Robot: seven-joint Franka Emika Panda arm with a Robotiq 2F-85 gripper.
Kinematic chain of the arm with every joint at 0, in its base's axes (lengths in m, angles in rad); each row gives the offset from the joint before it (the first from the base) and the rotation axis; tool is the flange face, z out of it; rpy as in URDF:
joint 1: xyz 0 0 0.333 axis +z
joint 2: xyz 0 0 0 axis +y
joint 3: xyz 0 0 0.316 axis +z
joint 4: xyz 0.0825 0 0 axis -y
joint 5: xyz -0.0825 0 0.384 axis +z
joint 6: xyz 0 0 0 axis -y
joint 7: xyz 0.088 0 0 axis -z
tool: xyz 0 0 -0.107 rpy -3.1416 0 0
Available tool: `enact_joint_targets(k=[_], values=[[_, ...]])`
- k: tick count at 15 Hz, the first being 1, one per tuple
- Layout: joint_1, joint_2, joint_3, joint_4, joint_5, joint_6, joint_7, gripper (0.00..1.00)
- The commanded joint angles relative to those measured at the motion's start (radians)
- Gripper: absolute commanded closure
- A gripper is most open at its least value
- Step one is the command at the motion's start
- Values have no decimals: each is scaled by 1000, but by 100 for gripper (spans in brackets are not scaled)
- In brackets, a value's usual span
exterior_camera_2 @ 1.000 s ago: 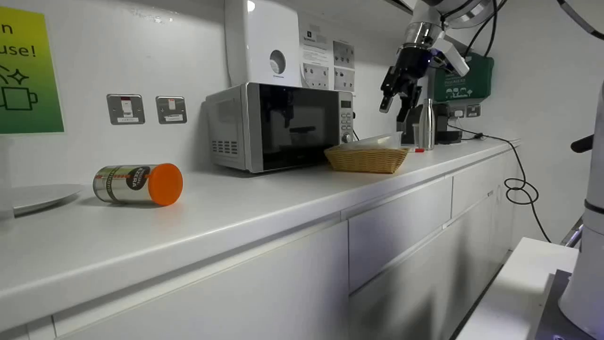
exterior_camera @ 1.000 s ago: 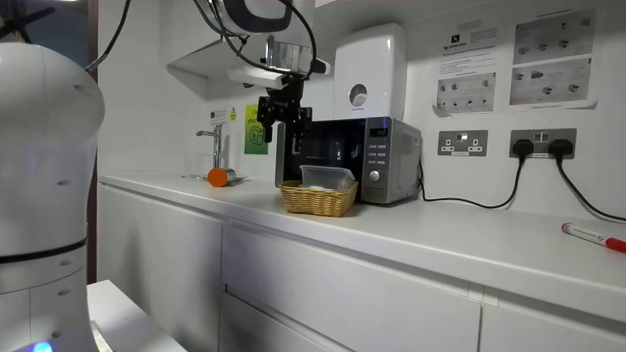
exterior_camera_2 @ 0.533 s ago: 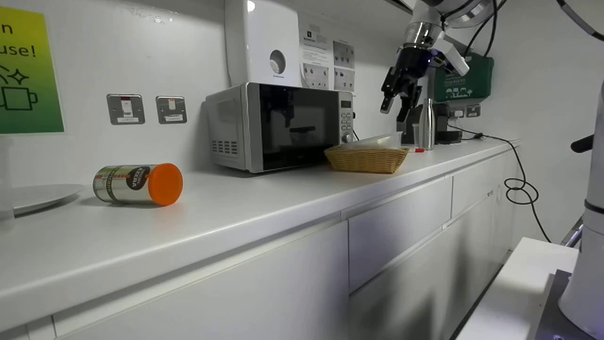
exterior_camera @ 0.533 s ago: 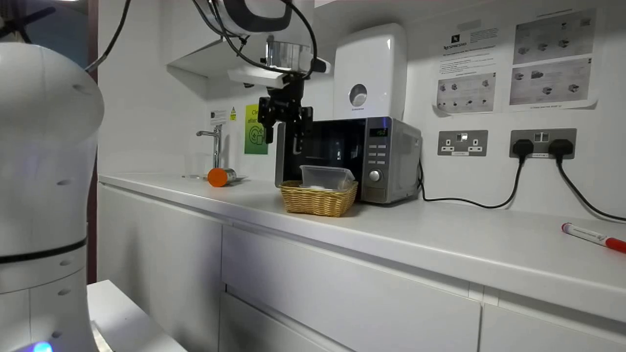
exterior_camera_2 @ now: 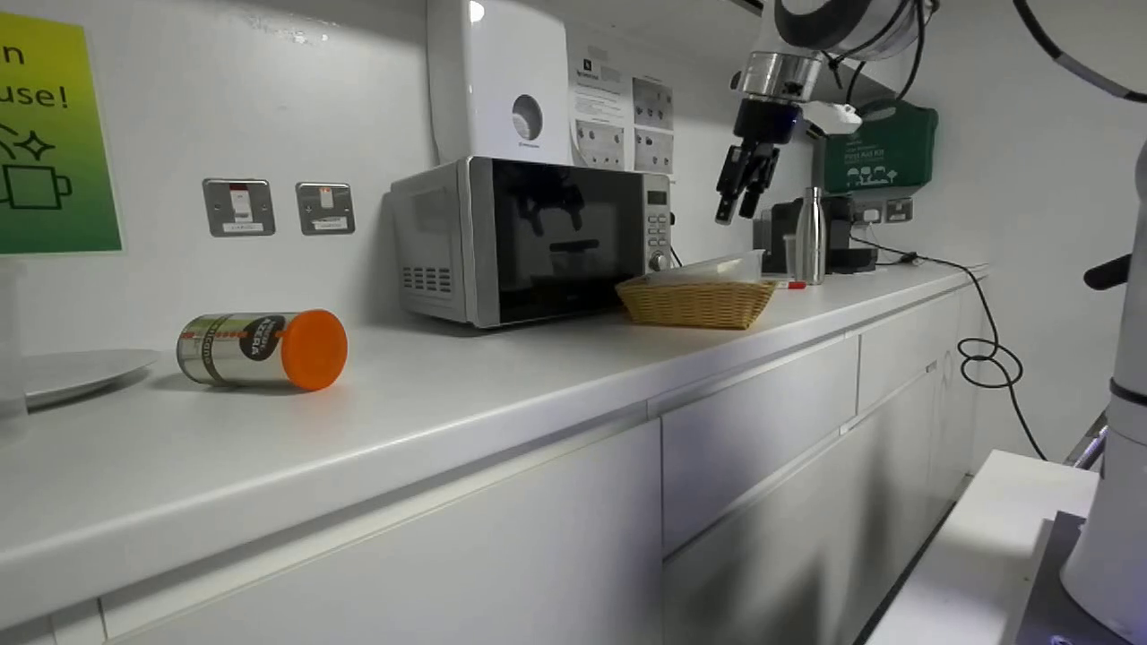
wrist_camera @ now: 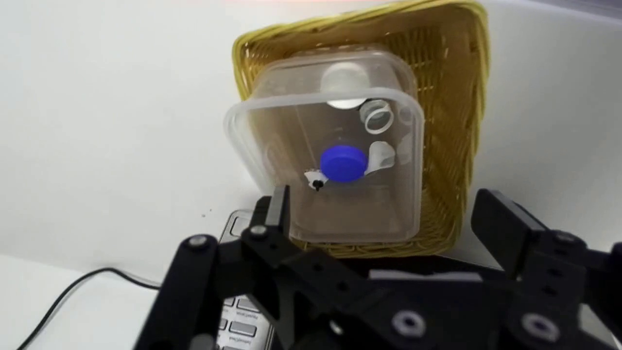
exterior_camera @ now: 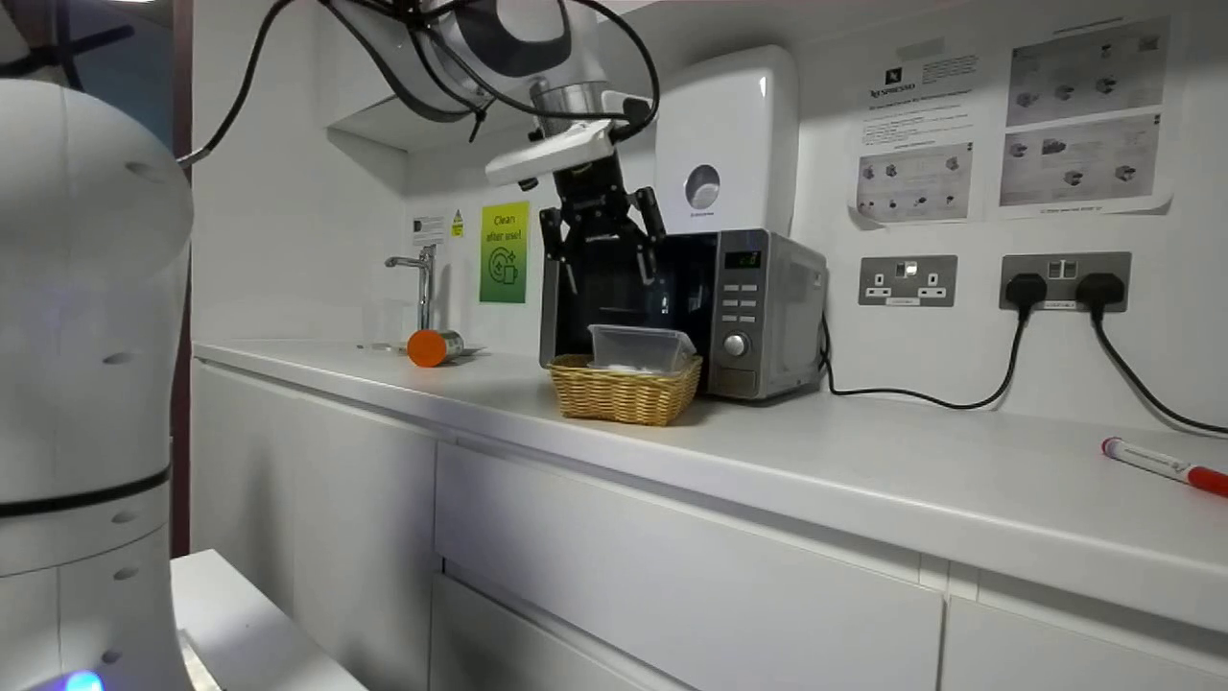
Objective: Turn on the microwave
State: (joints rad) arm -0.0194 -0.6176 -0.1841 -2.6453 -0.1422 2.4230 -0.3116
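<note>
In an exterior view, the microwave (exterior_camera: pixel 693 288) stands near the wall on the bench (exterior_camera: pixel 863 461), door closed, its control panel (exterior_camera: pixel 739 313) facing outward. Its black power cord (exterior_camera: pixel 911 392) runs to a double wall socket (exterior_camera: pixel 1061 269), presumably so that it has power; the display (exterior_camera: pixel 743 260) glows green, its digits too blurred to read. A wicker basket (exterior_camera: pixel 624 397) carrying a clear plastic tub (exterior_camera: pixel 641 349) sits before the door, leaving the control knob (exterior_camera: pixel 736 345) uncovered. The hand (exterior_camera: pixel 610 279) hangs above the basket, spread wide and holding nothing.

In an exterior view, a gap shows between the hand and the door, which probably leaves space to swing toward the panel. A coffee tin (exterior_camera_2: pixel 262 349) lies on its side near a plate (exterior_camera_2: pixel 90 369), and a steel bottle (exterior_camera_2: pixel 811 237) stands upright beyond the basket.

In the wrist view, the fingers (wrist_camera: pixel 278 209) stand far apart over the tub. Inside lie a blue cap (wrist_camera: pixel 343 163) and small white parts (wrist_camera: pixel 380 155), likely gathered so they don't scatter. Buttons (wrist_camera: pixel 242 328) of the panel show below, partly behind the hand; the knob is not visible. Such a spread would suit pinching the knob, whereas pressing a button would call for bringing the fingers together.
</note>
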Motion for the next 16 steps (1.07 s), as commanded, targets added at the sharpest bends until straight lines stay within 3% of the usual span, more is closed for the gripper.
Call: enact_joint_targets(k=[1, 2, 5, 9, 13, 16], values=[[-35, 74, 38, 18, -116, 145, -47, 0], [-50, 90, 49, 19, -158, 193, -41, 20], [-80, 134, 64, 35, -237, 290, -26, 40], [-106, 183, 70, 62, -260, 365, -10, 70], [-183, 253, 114, 113, -349, 452, 24, 100], [-242, 314, 149, 166, -414, 483, 64, 100]])
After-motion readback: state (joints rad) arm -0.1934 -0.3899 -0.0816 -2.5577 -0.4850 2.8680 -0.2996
